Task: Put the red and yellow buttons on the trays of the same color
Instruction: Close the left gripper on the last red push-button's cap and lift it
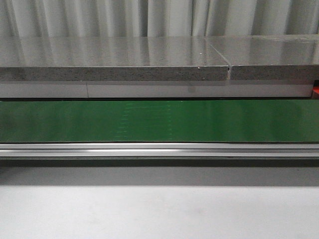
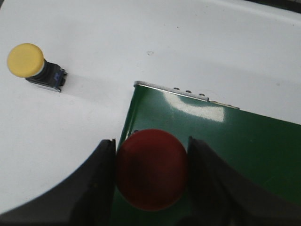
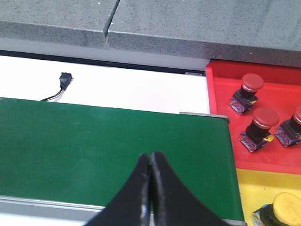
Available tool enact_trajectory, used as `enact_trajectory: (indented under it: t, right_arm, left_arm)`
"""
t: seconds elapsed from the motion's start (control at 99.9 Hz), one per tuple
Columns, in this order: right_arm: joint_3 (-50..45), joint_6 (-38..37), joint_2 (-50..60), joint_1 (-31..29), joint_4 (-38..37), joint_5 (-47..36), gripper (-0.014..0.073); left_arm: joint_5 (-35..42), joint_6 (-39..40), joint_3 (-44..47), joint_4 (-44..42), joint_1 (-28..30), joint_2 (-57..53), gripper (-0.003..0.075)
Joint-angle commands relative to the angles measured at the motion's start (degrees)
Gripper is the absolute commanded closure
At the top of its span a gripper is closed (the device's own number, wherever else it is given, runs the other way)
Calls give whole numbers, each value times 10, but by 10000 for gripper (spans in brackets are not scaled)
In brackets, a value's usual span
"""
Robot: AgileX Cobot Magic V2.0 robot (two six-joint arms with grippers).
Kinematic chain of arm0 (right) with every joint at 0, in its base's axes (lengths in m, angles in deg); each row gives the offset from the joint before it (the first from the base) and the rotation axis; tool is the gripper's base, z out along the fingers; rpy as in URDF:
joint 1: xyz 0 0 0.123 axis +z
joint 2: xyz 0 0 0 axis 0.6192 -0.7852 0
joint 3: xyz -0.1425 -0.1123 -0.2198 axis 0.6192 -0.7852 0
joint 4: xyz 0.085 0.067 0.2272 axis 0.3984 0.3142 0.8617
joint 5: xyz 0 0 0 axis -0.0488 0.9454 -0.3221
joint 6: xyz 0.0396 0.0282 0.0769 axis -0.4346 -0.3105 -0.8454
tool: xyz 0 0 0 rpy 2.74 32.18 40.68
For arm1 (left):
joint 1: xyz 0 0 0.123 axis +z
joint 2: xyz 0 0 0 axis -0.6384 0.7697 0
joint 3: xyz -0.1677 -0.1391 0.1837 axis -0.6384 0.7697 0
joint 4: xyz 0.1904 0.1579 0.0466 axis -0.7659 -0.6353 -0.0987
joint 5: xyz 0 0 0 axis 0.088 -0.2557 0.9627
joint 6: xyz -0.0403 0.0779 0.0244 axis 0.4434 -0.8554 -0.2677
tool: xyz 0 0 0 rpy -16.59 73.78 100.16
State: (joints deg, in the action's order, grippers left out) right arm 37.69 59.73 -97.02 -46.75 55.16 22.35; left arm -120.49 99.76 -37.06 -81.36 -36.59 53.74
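The green conveyor belt (image 1: 159,121) runs the whole width of the front view, with an aluminium rail (image 1: 159,149) along its near edge and a grey stone-look ledge (image 1: 114,59) stepped up behind it. The white table (image 1: 159,214) in front of the rail is bare across the frame, and neither arm shows up there.

In the right wrist view the belt ends at a metal lip, and just beside that end sit the red tray (image 3: 221,94) and the yellow tray (image 3: 254,188), butted edge to edge. The red tray has three red buttons in it, like this one (image 3: 248,92); the yellow tray has one yellow button (image 3: 286,209). The right gripper (image 3: 151,188) hangs over the belt with its fingers pressed together, nothing between them.

The left gripper (image 2: 151,169) is clamped on a red button (image 2: 151,168), one finger on each side of the cap, right over the belt's corner. A second yellow button (image 2: 34,66) lies on its side on the white table, well apart from that corner, with free table all around it.
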Motion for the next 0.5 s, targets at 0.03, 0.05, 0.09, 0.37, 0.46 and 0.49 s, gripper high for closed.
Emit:
enact_trajectory:
  t: [0.03,0.05,0.09,0.37,0.46,0.49]
  right_arm:
    - [15,3,4,1,3,-40,662]
    - [15,3,4,1,3,-40,662]
    - [15,3,4,1,3,-40,662]
    - [15,3,4,1,3,-40,662]
    - [15,3,4,1,3,-40,662]
    - [15,3,4,1,3,-40,662]
  left_arm:
    - [44,-1,0,0,-11,-25,739]
    - [46,-1,2,0,-11,-24,739]
    - [50,-1,5,1,-11,-23,739]
    - [82,-1,37,5,-13,-17,739]
    - [93,-6,40,5,-13,-17,738]
    - [96,-6,40,5,-13,-17,738]
